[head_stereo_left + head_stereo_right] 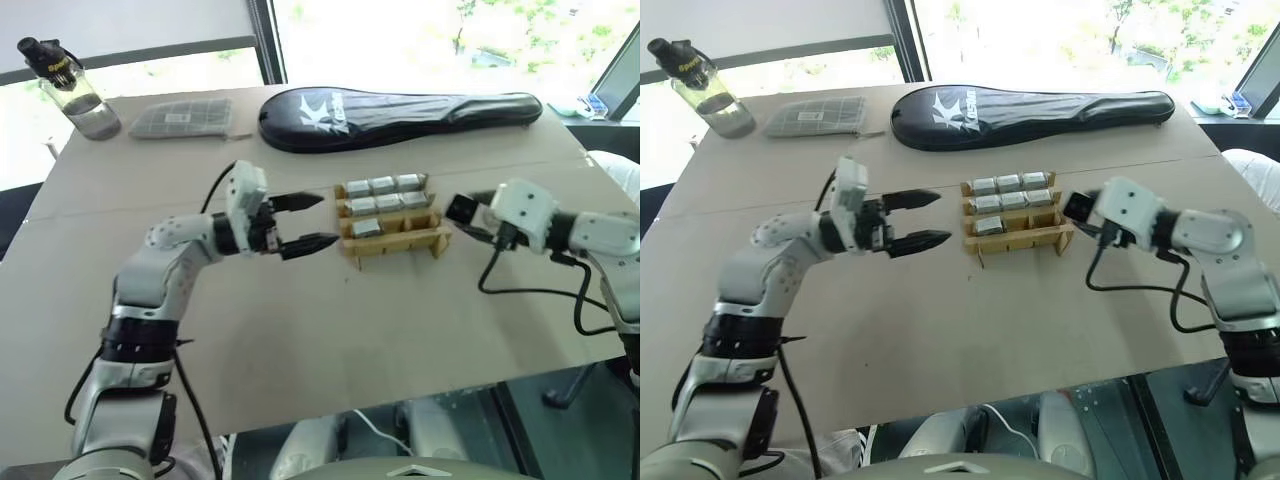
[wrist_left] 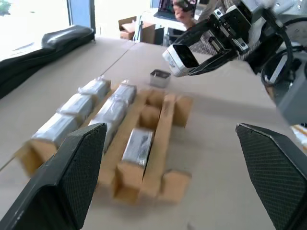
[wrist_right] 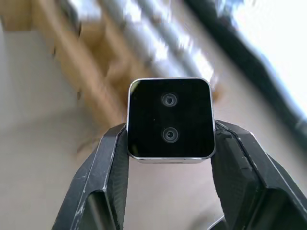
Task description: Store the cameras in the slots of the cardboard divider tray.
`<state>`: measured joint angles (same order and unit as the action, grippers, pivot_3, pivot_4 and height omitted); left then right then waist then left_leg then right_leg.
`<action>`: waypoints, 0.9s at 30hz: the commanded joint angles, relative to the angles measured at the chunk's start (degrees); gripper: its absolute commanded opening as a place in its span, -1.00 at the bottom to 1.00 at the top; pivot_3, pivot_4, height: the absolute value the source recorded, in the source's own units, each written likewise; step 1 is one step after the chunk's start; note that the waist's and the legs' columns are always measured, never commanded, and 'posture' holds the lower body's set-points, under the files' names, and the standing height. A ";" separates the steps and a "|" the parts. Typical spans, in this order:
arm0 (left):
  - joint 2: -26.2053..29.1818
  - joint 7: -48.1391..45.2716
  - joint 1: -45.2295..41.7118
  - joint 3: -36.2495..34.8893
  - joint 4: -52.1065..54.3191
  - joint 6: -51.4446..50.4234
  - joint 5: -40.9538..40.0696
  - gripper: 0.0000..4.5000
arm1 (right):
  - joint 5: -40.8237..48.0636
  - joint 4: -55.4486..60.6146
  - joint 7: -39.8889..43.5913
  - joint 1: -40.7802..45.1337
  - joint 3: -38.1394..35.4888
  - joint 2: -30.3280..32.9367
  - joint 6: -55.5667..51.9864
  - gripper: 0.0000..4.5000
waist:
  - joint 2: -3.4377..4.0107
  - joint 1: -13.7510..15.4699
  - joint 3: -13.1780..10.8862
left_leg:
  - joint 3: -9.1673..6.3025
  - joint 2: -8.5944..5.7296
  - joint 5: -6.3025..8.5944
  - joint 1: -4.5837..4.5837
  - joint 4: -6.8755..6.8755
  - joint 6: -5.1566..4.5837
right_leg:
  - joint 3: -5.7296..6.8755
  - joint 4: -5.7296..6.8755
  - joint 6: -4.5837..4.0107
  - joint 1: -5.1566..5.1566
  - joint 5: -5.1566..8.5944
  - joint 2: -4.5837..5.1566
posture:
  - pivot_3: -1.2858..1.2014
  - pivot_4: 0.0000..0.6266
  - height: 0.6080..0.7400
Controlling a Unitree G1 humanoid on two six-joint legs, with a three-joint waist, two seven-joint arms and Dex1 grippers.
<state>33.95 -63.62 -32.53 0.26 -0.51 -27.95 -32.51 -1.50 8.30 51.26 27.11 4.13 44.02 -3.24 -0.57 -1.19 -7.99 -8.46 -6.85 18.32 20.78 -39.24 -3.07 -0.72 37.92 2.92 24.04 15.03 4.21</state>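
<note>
The cardboard divider tray (image 1: 395, 245) stands at the middle of the table, and several cameras (image 1: 383, 186) sit in its slots: the two back rows are full and one camera (image 2: 138, 143) lies in the front row. My right gripper (image 1: 466, 213) is just right of the tray, shut on a camera (image 3: 170, 117) whose black square face with two lenses is turned toward the wrist camera. My left gripper (image 1: 305, 222) hovers just left of the tray, open and pointing at it, with nothing between its fingers. A small silver-grey block (image 2: 159, 76) lies on the table to the right of the tray.
A black racket bag (image 1: 400, 115) lies along the far side of the table. A flat grey gridded pack (image 1: 185, 118) and a water bottle (image 1: 70, 90) are at the far left. Bare tabletop stretches in front of the tray to the near edge.
</note>
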 commanded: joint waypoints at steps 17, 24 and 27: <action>-9.74 -1.08 -15.09 4.91 -8.78 -6.25 0.85 1.00 | -20.97 -5.98 -15.07 7.43 9.34 -5.35 30.85 -0.16 | -0.05 -0.65 0.02 | -0.01 -0.05 -0.01 0.01 -0.13 0.01 | -0.02 0.04 0.00 0.04 0.00 -0.03 | 0.03 -0.52 1.00; -9.85 -1.63 -15.79 5.02 -11.20 -6.34 2.10 1.00 | -21.96 -6.04 -17.88 7.87 9.01 -5.31 34.86 -0.16 | -0.05 -0.98 0.02 | -0.01 -0.06 -0.01 0.00 -0.13 0.01 | -0.03 0.05 0.00 0.05 0.00 -0.04 | 0.03 -0.52 1.00; -9.98 -1.76 -15.99 4.97 -11.85 -5.86 2.44 1.00 | -22.09 -6.19 -18.24 7.88 9.00 -5.14 35.62 -0.16 | -0.05 -1.02 0.03 | 0.00 -0.06 -0.01 0.01 -0.15 0.01 | -0.03 0.05 0.00 0.05 0.00 -0.04 | 0.03 -0.52 1.00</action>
<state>23.99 -64.86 -47.08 6.06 -12.90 -34.52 -30.36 -24.21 0.84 34.26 34.02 14.96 38.49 31.48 -0.62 -2.21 -7.96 -8.47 -6.91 18.31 20.79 -39.39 -3.07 -0.76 37.97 2.92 24.09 15.03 4.17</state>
